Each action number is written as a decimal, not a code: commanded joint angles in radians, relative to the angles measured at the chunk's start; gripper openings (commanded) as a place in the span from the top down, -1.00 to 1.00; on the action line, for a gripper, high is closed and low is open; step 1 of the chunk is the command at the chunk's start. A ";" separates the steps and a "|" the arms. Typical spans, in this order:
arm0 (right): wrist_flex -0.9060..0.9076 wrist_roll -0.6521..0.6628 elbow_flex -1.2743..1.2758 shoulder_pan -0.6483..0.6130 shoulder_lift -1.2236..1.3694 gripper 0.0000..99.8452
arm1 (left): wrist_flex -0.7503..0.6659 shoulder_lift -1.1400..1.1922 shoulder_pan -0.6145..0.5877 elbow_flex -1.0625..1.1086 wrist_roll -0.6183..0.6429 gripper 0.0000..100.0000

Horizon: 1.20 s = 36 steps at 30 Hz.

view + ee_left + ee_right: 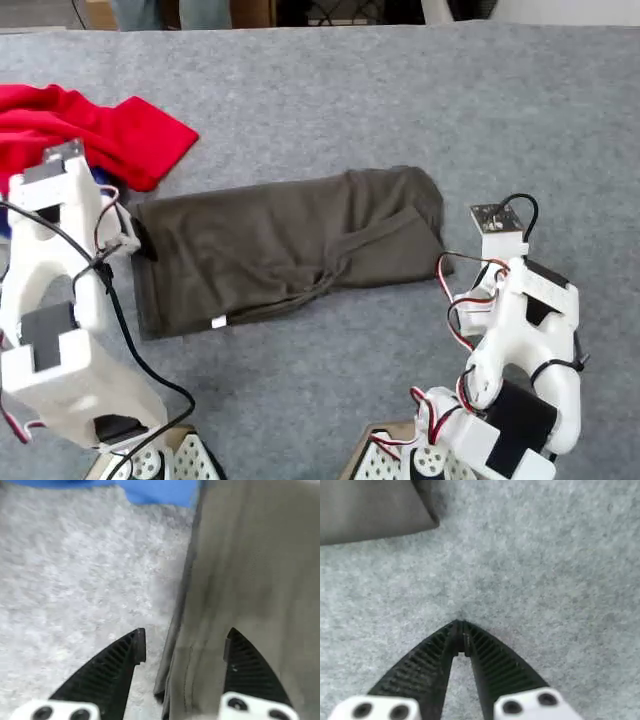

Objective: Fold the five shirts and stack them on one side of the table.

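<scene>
Left wrist view has the left fingers (112,667) spread wide astride the edge of the olive shirt (250,570) lying mid table (75,570). The right fingers (492,667) are pressed together, empty. Closing now may pinch one layer, spoiling the fold.

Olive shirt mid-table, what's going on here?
The left gripper is open, straddling the end edge of the olive shirt, which lies partly folded as a long band on the grey table. The right gripper is shut, over bare table just off the shirt's other end. A red shirt lies crumpled at the far left, blue cloth beside it.
</scene>
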 commanded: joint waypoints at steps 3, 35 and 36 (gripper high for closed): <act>-0.014 0.002 0.005 0.011 -0.027 0.97 | -0.064 0.157 0.013 -0.033 0.017 0.55; -0.061 -0.008 0.007 0.138 -0.036 0.97 | 0.305 0.098 0.687 -0.552 0.160 0.94; -0.063 -0.020 0.007 0.138 -0.036 0.97 | 0.293 0.098 0.722 -0.568 0.160 0.94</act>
